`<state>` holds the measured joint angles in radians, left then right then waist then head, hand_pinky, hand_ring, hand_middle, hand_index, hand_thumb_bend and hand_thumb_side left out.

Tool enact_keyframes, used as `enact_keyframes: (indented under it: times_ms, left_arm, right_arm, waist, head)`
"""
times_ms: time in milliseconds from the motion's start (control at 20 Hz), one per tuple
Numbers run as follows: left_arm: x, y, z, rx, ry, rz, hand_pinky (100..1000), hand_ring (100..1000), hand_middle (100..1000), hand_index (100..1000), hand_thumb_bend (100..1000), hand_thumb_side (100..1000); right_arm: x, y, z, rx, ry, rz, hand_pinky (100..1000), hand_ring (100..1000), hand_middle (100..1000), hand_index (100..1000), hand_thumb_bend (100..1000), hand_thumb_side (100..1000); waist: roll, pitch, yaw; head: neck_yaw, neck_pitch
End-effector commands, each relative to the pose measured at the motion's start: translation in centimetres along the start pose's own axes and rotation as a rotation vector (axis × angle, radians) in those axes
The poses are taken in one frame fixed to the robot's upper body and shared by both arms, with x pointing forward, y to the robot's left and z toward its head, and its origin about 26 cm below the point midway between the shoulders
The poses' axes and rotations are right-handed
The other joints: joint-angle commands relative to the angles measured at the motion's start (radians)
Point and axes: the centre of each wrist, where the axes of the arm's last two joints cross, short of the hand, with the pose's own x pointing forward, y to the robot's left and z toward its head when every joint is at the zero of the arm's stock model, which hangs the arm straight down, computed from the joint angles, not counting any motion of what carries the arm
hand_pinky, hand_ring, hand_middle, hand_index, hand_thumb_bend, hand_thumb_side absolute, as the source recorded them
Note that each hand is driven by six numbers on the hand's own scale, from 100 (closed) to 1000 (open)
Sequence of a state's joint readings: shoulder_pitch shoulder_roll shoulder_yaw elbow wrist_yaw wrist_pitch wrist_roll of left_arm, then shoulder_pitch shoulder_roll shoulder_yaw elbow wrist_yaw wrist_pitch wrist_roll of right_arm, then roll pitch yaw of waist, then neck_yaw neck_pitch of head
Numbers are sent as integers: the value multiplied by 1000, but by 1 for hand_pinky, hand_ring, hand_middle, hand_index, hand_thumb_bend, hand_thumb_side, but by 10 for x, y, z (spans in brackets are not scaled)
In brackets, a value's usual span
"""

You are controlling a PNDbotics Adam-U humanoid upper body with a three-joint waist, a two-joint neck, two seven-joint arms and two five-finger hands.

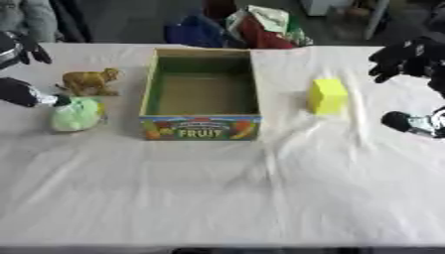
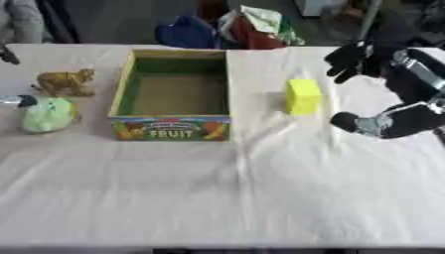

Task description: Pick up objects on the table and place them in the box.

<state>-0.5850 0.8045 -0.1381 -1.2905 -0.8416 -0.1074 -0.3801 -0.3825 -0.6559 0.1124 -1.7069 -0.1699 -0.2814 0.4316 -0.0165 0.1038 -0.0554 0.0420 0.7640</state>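
An open cardboard box [image 1: 149, 89] printed FRUIT stands at the middle back of the table, with nothing inside it. A yellow block [image 1: 328, 96] stands upright to its right. A brown toy animal [image 1: 90, 81] stands left of the box, and a pale green round thing [image 1: 75, 115] lies just in front of it. My left hand [image 1: 19, 92] is at the left edge, open, its thumb tip at the green thing's top left and its fingers raised well behind. My right hand [image 2: 408, 79] hovers open right of the yellow block, fingers behind it and thumb in front, not touching it.
A wrinkled white cloth [image 1: 226, 188] covers the table, with wide bare cloth in front of the box. Blue, red and white bags [image 1: 248, 27] are heaped just beyond the far edge behind the box.
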Motion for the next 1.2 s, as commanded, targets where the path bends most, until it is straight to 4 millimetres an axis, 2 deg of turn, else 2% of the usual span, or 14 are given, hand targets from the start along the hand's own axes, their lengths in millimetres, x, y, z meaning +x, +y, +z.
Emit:
enact_keyframes:
  times_ms: [50, 200, 650, 950, 1050, 1150, 1200]
  left_arm:
    - [-7, 3, -6, -46, 17, -57, 699, 674, 666, 735, 694, 539]
    - [-7, -5, -13, -93, 8, -56, 695, 667, 658, 731, 686, 537]
    - [-5, -33, -31, -175, 8, -2, 678, 644, 635, 721, 597, 469]
    - [1, -46, -41, -192, 19, 6, 695, 675, 676, 737, 590, 456]
    - [2, -51, -43, -195, 25, 2, 676, 645, 641, 718, 553, 436]
    - [3, -55, -45, -197, 25, 1, 648, 590, 584, 677, 460, 360]
    - [3, -56, -45, -194, 25, 1, 619, 533, 525, 628, 352, 280]
  right_arm:
    - [4, -8, 0, -4, -4, 23, 689, 740, 768, 767, 382, 321]
    - [3, -8, 0, -9, -2, 22, 689, 740, 768, 767, 338, 334]
    - [2, -6, 0, -12, -2, 15, 689, 740, 767, 767, 311, 347]
    - [1, -5, 0, -11, -3, 11, 689, 740, 767, 767, 297, 354]
    - [1, -5, -1, -10, -4, 10, 690, 741, 768, 768, 293, 356]
    - [1, -5, -1, -10, -3, 9, 689, 740, 767, 767, 289, 358]
    - [0, -5, -1, -11, -2, 9, 689, 740, 767, 767, 285, 360]
  waist:
    - [1, -17, -2]
    - [1, -17, -3]
    - [-1, -21, -5]
    - [-5, -22, -7]
    - [-6, -22, -8]
    - [-7, -21, -9]
    - [-7, -21, -9]
  head:
    - [-3, 6]
    - [-4, 6]
    - [-5, 5]
    - [-6, 6]
    - [-7, 6]
    - [-7, 6]
    - [-6, 6]
